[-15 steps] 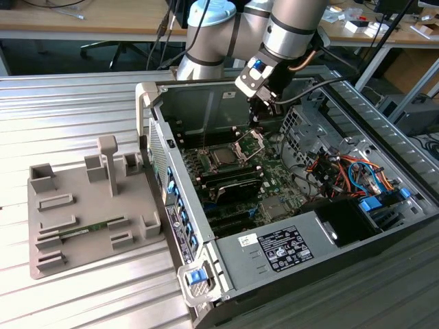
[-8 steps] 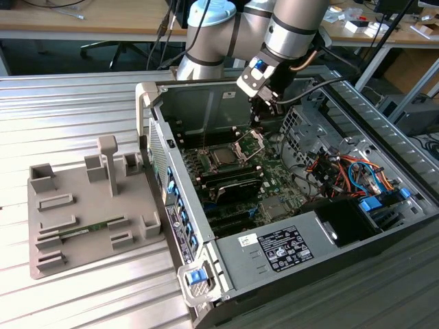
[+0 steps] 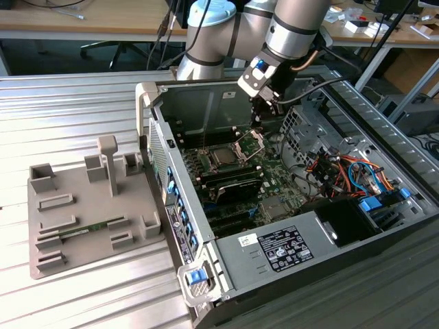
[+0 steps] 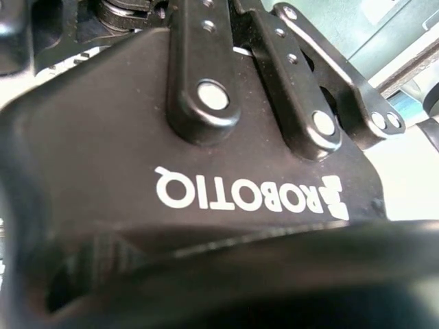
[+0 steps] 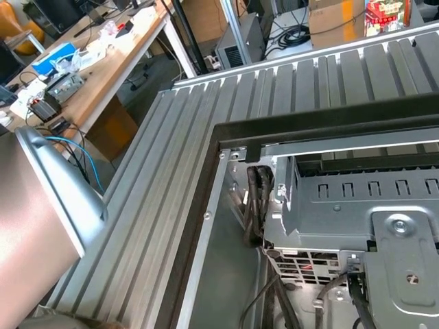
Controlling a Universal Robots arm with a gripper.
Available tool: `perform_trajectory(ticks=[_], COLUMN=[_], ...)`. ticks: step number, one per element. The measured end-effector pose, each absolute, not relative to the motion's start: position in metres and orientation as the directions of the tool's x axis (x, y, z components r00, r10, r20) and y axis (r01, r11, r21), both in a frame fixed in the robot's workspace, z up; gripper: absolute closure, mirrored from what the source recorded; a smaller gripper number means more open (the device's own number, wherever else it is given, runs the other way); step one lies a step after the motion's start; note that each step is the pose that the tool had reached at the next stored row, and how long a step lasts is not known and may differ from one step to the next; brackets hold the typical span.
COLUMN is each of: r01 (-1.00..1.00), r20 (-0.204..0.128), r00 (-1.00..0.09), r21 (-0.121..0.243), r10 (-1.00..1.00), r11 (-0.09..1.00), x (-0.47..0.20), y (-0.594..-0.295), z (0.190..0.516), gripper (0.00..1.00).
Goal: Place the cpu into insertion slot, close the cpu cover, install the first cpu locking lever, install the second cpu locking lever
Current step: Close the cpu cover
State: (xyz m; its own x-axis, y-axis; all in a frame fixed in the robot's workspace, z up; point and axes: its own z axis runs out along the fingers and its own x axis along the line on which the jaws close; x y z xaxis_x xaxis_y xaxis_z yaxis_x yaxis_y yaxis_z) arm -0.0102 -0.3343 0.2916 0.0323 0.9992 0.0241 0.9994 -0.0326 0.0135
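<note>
- Ribbed silver metal table (image 3: 82,103), with long grooves running across its top, carries everything here.
- Open black and grey metal computer case (image 3: 199,110) lies on its side on the table, directly under the tool (image 3: 259,118).
- Flat grey-beige plastic fixture tray (image 3: 68,226) with posts and slots lies on the table just beside the case, well away from the tool, towards the exterior view's left.
</note>
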Motion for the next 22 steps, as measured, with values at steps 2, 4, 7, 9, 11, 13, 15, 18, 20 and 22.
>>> perform_trajectory(ticks=[2,4,7,9,11,13,15,18,20,22], r01=[0.999,0.999,0.999,0.999,0.999,0.999,0.999,0.999,0.999,0.999], r20=[0.024,0.024,0.024,0.024,0.024,0.024,0.024,0.024,0.024,0.024], r00=[0.032,0.032,0.032,0.032,0.032,0.032,0.032,0.032,0.032,0.032], r21=[0.013,0.013,0.013,0.013,0.014,0.013,0.014,0.013,0.014,0.013], r10=[0.999,0.999,0.999,0.999,0.999,0.999,0.999,0.999,0.999,0.999], r11=[-0.033,-0.033,-0.032,-0.033,-0.033,-0.033,-0.033,-0.033,-0.033,-0.033], x=[-0.0099,-0.0094,-0.0084,-0.0079,-0.0076,-0.0072,-0.0068,-0.0063,-0.0061,-0.0057], y=[-0.3344,-0.3344,-0.3343,-0.3343,-0.3343,-0.3344,-0.3344,-0.3343,-0.3344,-0.3344], z=[0.2915,0.2915,0.2915,0.2915,0.2915,0.2916,0.2915,0.2916,0.2915,0.2916], gripper=[0.89,0.89,0.89,0.89,0.89,0.89,0.89,0.89,0.89,0.89])
